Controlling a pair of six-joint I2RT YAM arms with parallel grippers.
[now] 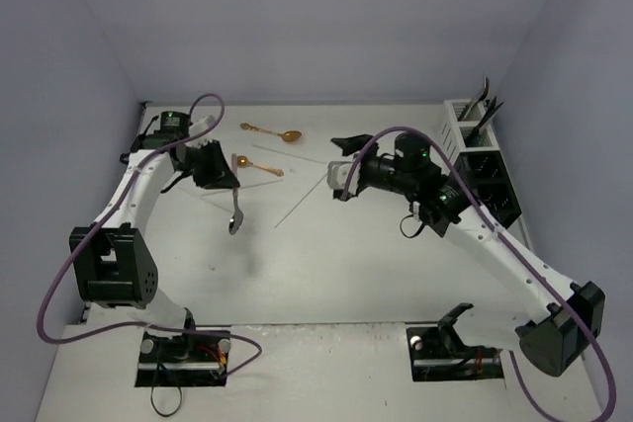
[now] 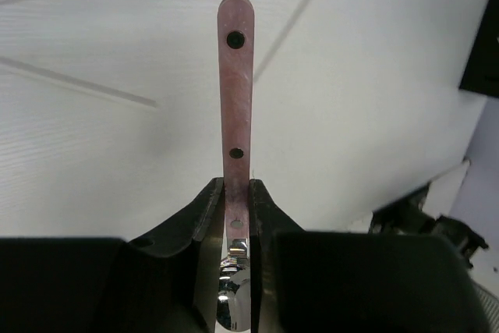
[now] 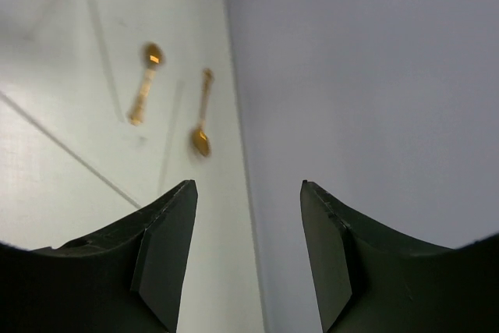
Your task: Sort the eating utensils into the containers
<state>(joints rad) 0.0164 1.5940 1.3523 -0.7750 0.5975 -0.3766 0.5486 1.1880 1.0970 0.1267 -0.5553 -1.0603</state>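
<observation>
Containers (image 1: 455,130) stand far right overhead, so we should carry the pink-handled silver spoon (image 1: 234,221) across slowly. Left wrist: our left gripper (image 2: 236,200) pinches its handle. Right wrist: our right gripper (image 3: 248,216) gapes empty, facing gold spoons (image 3: 144,83).

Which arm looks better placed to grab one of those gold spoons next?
Right, probably. The right arm has open, empty jaws facing the gold spoons; the left arm has its jaws shut on the pink-handled spoon.
</observation>
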